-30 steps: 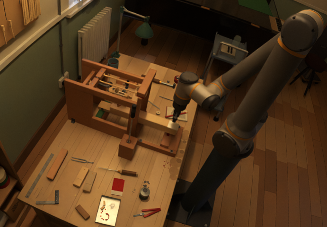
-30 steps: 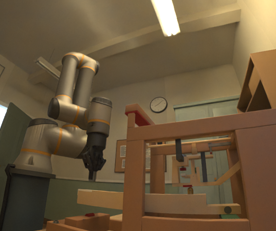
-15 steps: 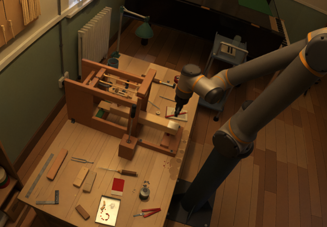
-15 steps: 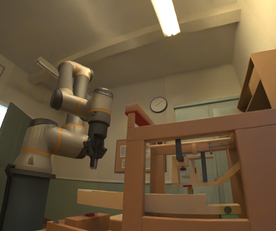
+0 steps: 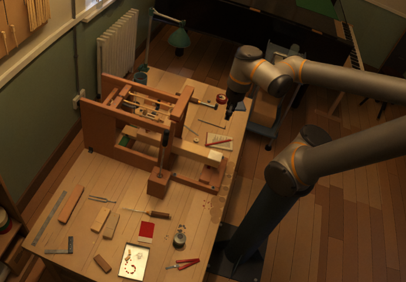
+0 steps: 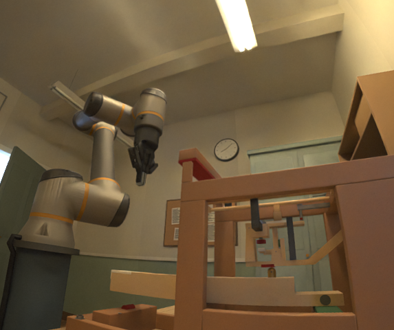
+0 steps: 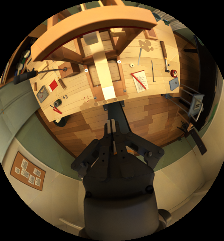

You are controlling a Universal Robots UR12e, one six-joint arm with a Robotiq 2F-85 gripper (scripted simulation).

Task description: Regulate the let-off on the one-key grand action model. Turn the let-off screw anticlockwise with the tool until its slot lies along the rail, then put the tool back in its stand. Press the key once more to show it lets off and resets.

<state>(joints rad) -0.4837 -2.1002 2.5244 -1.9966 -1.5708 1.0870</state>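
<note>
On the workbench stands the wooden one-key action model (image 5: 136, 123), its pale key (image 5: 190, 151) (image 7: 103, 72) running out toward the front edge with a white cap at the end. The dark-handled tool (image 5: 164, 149) (image 7: 33, 74) stands upright in its wooden stand block (image 5: 158, 182) beside the key. The let-off screw is too small to make out inside the frame (image 6: 271, 234). My gripper (image 5: 227, 116) (image 6: 141, 181) (image 7: 112, 122) hangs high above the bench, out past the key's front end, pointing down, closed and empty.
The arm's pedestal (image 5: 256, 226) stands at the bench's front edge. Loose items cover the bench: a notepad with a red pencil (image 5: 219, 141), a red tape roll (image 5: 221, 98), a hammer (image 5: 203, 102), wood blocks, a ruler (image 5: 48, 217), pliers (image 5: 183, 264), a tray (image 5: 133, 262). A desk lamp (image 5: 176, 35) rises at the far end.
</note>
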